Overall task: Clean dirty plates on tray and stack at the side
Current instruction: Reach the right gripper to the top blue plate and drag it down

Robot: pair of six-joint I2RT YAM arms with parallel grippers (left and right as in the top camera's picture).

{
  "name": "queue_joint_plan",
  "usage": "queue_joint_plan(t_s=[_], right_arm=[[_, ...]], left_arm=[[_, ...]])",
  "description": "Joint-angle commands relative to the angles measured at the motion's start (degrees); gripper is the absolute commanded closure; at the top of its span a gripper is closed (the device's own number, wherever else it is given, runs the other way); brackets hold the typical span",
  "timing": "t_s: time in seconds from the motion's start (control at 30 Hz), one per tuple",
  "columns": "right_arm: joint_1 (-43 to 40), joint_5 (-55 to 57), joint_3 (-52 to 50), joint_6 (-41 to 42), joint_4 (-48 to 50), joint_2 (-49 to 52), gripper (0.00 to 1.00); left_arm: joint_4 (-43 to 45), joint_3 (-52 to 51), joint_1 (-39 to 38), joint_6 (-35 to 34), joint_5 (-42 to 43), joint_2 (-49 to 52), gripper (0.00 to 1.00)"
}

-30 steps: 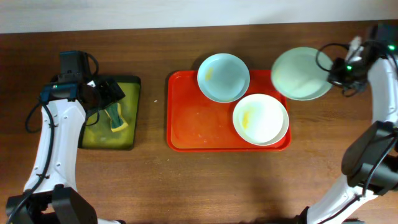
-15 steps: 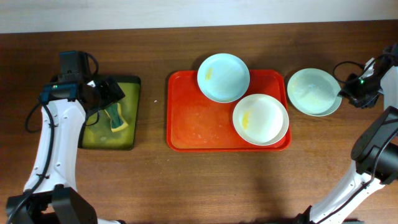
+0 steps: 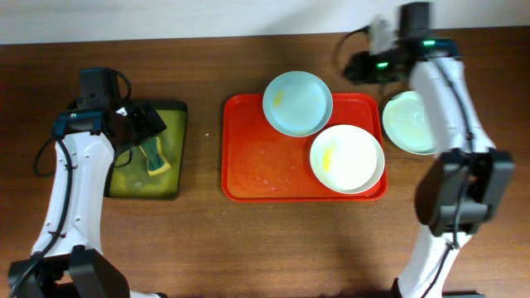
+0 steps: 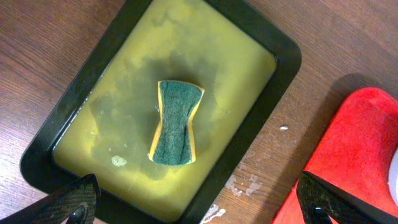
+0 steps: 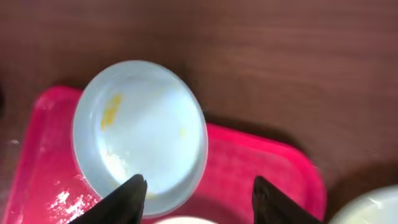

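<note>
While one plate (image 3: 406,122) lies on the desk (image 3: 207,240) beside the tray (image 3: 248,170), right gripper (image 5: 200,196) moves half open, empty, toward smeared blue-green plate (image 3: 297,103); next likely: grip its rim.

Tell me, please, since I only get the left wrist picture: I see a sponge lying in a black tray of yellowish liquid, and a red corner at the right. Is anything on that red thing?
Observer: Yes. It is a red tray, and two plates lie on it: a pale blue plate at its far edge and a white plate, both with yellow smears.
Visitor: Only two plates?
Observer: No, a third, pale green plate sits on the table just right of the tray, partly hidden by the right arm.
Visitor: And what is that arm doing?
Observer: Its right pincer moves part open toward the blue plate and holds nothing.
</note>
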Motion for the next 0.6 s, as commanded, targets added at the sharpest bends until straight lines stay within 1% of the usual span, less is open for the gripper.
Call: queue_joint_plan(t_s=[0.0,0.13,0.23,0.27,0.33,0.37,0.43,0.53,0.57], right_arm=[[6.19,14.32,-2.80,-1.62,3.21,5.62,0.44],[8.46,20.02,-2.82,-1.57,4.09,9.77,0.46],[8.39,19.63,-3.08,1.66,4.22,11.02,0.46],[8.50,19.63,-3.28,1.66,4.28,11.08,0.48],[8.61,19.58,-3.28,2.32,4.22,11.08,0.58],[8.61,19.23,-3.28,3.98,4.22,11.08,0.68],[8.57,16.79,-3.43,4.31,4.33,11.21,0.70],[8.55,16.76,-3.82,5.62,4.04,12.00,0.70],[8.55,16.63,-4.48,6.60,4.13,12.26,0.75]], left_arm=[[0.11,0.48,0.13,0.11,0.42,-0.02,0.01],[0.09,0.48,0.13,0.11,0.42,-0.02,0.01],[0.11,0.48,0.13,0.11,0.42,-0.02,0.01],[0.11,0.48,0.13,0.11,0.42,-0.02,0.01],[0.11,0.48,0.13,0.11,0.42,-0.02,0.01],[0.11,0.48,0.13,0.11,0.42,-0.02,0.01],[0.11,0.48,0.13,0.11,0.42,-0.02,0.01],[0.11,0.48,0.13,0.11,0.42,-0.02,0.01],[0.11,0.48,0.13,0.11,0.42,-0.02,0.01]])
